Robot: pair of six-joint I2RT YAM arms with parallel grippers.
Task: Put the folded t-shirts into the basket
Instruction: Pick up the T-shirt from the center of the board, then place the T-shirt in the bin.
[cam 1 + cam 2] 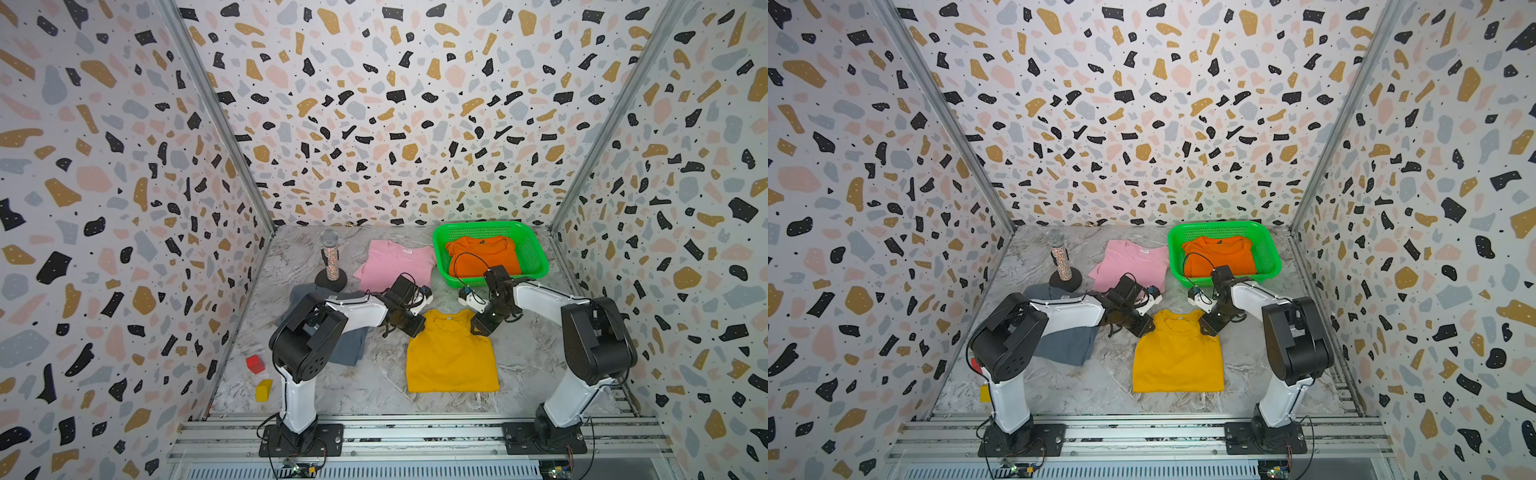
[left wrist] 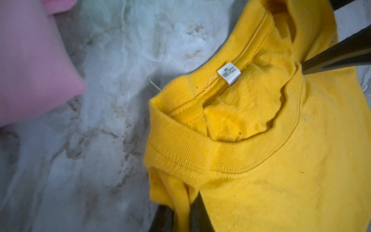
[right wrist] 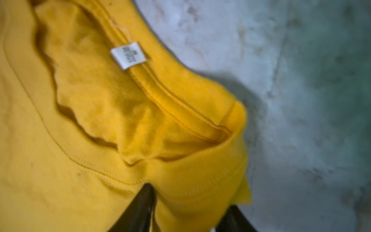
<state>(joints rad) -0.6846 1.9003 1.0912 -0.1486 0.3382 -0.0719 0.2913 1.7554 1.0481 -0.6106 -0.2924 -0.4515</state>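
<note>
The left gripper [image 2: 181,218] is pinching one collar-side corner of the yellow shirt [image 1: 452,357], its jaws drawn tight with a fold of cloth squeezed between them. The right gripper [image 3: 188,213] is straddling the opposite corner. A thick roll of cloth is sitting between its jaws, but whether they are gripping it I cannot tell. The rest of the shirt is lying flat on the table [image 1: 374,378], trailing away from both sets of jaws toward the arm bases. The basket [image 1: 490,227] is sitting just beyond the right jaws, with the orange shirt [image 1: 482,257] lying in it. The pink shirt [image 1: 390,262] is lying beyond the left jaws, and the grey shirt [image 1: 345,347] is behind them, under the left arm. To lift well, I judge, both grips should be biting through every layer first. The two should then be rising together, level and evenly spaced, so the fold is not sagging open.
</note>
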